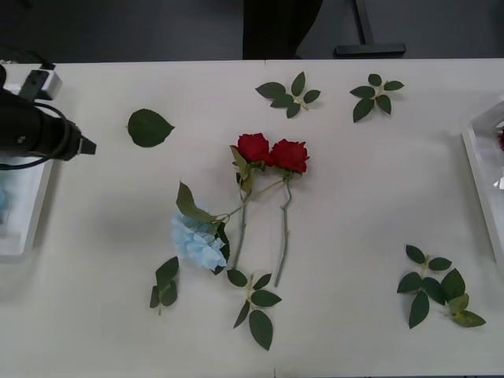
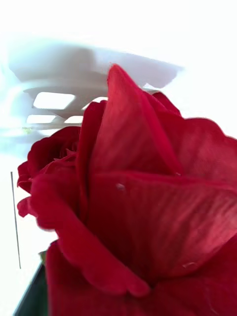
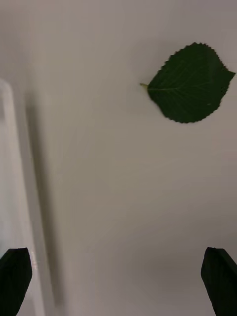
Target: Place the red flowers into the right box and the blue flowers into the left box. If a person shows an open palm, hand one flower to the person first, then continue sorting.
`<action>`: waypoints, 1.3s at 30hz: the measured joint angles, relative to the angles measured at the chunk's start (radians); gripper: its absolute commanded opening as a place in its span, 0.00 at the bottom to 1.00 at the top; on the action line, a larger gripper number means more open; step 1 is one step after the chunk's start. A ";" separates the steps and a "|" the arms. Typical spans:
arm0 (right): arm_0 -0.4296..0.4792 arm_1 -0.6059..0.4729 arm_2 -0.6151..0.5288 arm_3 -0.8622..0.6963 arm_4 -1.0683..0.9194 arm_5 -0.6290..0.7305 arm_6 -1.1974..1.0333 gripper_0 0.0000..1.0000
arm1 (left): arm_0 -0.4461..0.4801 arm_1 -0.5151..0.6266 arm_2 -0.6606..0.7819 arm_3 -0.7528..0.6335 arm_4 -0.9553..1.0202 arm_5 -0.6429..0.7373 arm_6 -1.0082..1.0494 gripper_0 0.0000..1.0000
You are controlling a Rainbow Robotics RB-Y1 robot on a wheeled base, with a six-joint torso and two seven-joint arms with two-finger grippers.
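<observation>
The right box (image 1: 479,161) is cut off by the frame edge — its contents barely visible.

A big pale table (image 1: 378,181) is filling most of the front view, and it is running from side to side. Soft light is falling evenly on its top. Behind the far edge of the table, the floor (image 1: 118,27) is looking dark grey. A dark upright shape (image 1: 279,27) is standing there near the middle. Just to its right, a thin dark post is rising from a flat dark base (image 1: 370,49) on the floor.
</observation>
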State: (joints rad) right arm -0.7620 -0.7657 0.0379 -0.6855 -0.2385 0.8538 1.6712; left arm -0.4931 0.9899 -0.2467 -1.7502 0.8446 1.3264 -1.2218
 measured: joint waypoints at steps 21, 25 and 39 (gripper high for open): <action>-0.005 -0.084 -0.203 -0.058 -0.548 0.384 0.438 1.00 | -0.266 -0.431 -0.281 0.058 0.004 0.000 0.792 1.00; -0.005 -0.128 -0.227 -0.076 -0.690 0.485 0.525 1.00 | -0.273 -0.468 -0.369 0.028 -0.074 -0.001 1.099 1.00; -0.005 -0.139 -0.004 -0.349 -0.927 0.707 0.131 1.00 | -0.273 -0.530 -0.512 -0.003 -0.265 -0.001 1.930 1.00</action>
State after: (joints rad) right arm -0.7669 -0.9045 0.0343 -1.0350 -1.1656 1.5613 1.8023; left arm -0.7657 0.4601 -0.7591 -1.7536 0.5800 1.3254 0.7085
